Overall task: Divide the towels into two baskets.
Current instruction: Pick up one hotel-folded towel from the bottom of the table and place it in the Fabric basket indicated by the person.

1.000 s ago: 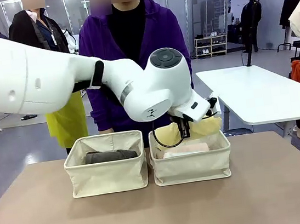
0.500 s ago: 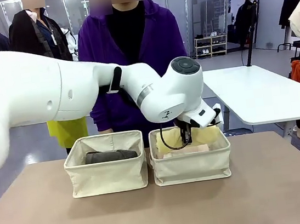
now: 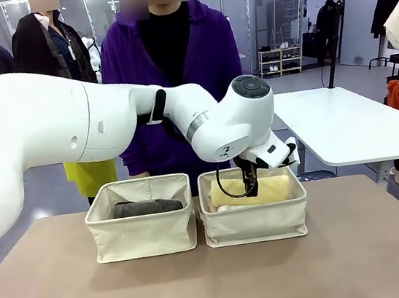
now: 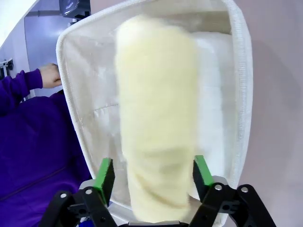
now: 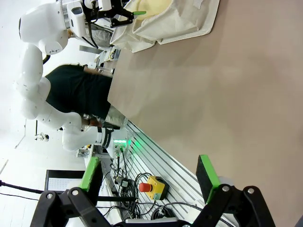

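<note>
Where the front view looks across the counter [image 3: 217, 286], the left arm reaches over the right basket [image 3: 255, 219], its fingers [image 3: 251, 184] showing below the wrist in front of the pale yellow towel [image 3: 260, 190]. That roll lies in this basket on a white towel [image 3: 225, 206]. The left basket [image 3: 142, 230] holds the dark grey towel [image 3: 147, 207].

In the left wrist view, the left fingers [image 4: 154, 172] stand spread, their green pads [image 4: 104, 172] flanking the blurred yellow roll; contact cannot be told. The white roll lies alongside it in the basket.

In the right wrist view, the right fingers [image 5: 149, 172] are wide apart, grasping nothing, above bare counter, well apart from the baskets.
</note>
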Controlling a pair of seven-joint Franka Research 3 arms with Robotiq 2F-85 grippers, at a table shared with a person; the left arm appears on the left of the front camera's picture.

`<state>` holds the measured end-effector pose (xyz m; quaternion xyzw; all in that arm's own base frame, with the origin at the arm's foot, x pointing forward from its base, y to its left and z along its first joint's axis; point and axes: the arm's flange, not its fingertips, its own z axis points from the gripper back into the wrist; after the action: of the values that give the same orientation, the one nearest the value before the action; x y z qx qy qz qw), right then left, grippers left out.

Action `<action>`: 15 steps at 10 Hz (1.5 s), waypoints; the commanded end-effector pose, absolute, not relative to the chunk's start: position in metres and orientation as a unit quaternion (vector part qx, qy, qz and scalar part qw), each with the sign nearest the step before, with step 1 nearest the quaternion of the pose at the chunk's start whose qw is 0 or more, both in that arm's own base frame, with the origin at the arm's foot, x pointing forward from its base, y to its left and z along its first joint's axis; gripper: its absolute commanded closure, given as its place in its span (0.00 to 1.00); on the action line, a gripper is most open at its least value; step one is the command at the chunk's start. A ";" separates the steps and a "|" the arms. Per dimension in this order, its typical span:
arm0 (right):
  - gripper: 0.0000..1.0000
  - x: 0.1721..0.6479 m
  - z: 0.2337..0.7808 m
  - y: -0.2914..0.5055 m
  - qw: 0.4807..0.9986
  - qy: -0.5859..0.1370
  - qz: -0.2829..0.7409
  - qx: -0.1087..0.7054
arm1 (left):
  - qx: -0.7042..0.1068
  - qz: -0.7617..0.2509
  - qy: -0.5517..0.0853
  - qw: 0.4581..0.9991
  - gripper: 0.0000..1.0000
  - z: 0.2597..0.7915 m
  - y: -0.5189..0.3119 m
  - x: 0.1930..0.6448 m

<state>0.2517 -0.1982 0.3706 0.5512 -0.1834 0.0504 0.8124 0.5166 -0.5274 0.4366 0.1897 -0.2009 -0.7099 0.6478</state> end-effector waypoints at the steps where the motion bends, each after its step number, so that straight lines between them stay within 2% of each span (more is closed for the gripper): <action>1: 0.00 0.248 0.375 -0.197 0.810 -0.187 0.049 0.554 | 0.192 -0.714 -0.196 0.644 0.00 0.443 -0.527 0.514; 3: 0.00 0.248 0.375 -0.197 0.810 -0.187 0.049 0.554 | 0.194 -0.708 -0.201 0.649 0.00 0.445 -0.526 0.510; 4: 0.00 0.248 0.375 -0.197 0.810 -0.187 0.049 0.554 | 0.173 -0.686 -0.196 0.679 0.00 0.445 -0.524 0.498; 5: 0.00 0.248 0.375 -0.197 0.810 -0.187 0.049 0.554 | 0.190 -0.710 -0.204 0.647 0.00 0.440 -0.529 0.515; 15: 0.00 0.248 0.375 -0.197 0.810 -0.187 0.049 0.554 | 0.190 -0.710 -0.204 0.647 0.00 0.440 -0.529 0.515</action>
<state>0.2517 -0.1982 0.3706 0.5512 -0.1834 0.0504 0.8124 0.5152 -0.5287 0.4385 0.1875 -0.2022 -0.7052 0.6531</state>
